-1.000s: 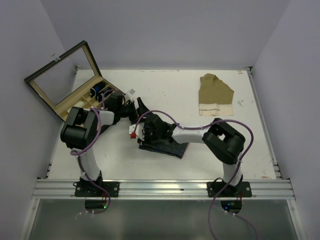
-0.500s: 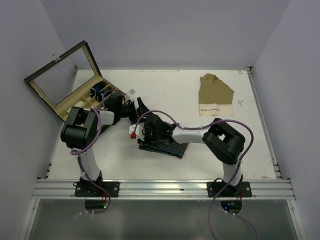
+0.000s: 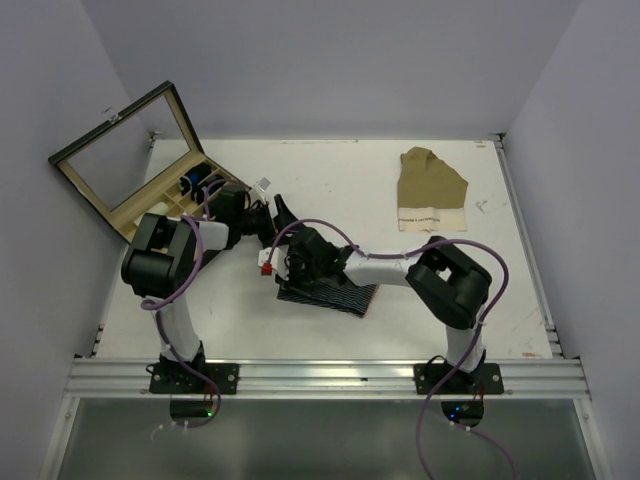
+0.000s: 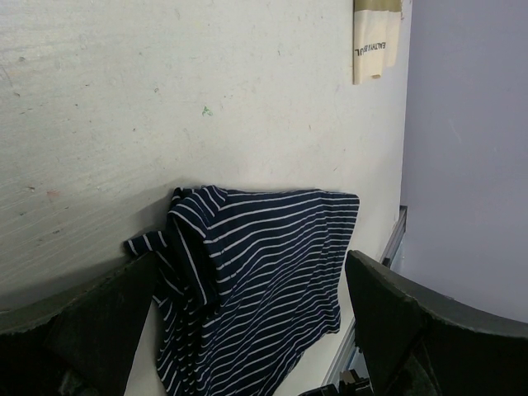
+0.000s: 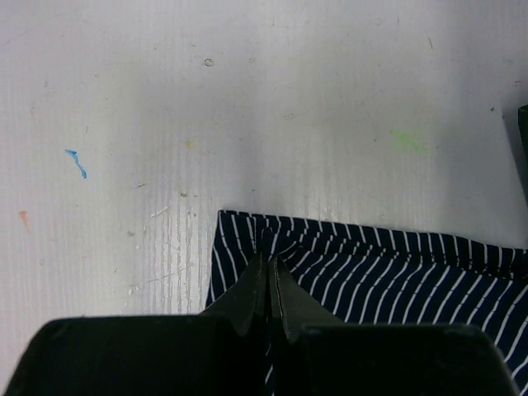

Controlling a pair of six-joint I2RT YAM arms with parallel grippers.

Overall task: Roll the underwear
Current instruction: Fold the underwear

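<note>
1. The underwear (image 3: 335,297), navy with white stripes, lies spread on the table (image 3: 330,190), near the middle of its near edge. One corner is bunched into a small fold.
2. The right gripper (image 5: 268,268) is clenched on the cloth's edge close to a corner. Its fingers are pressed together, with the fabric puckering at the tips.
3. The left gripper (image 3: 272,218) is released, jaws wide and holding nothing. It sits just beside the underwear, toward the table's left edge.
4. The step in hand looks like the start of the roll: the edge is gripped, but no roll has formed yet.
5. The next move likely calls for letting go of that edge and gripping again. The left gripper is free to pin the other side.
</note>
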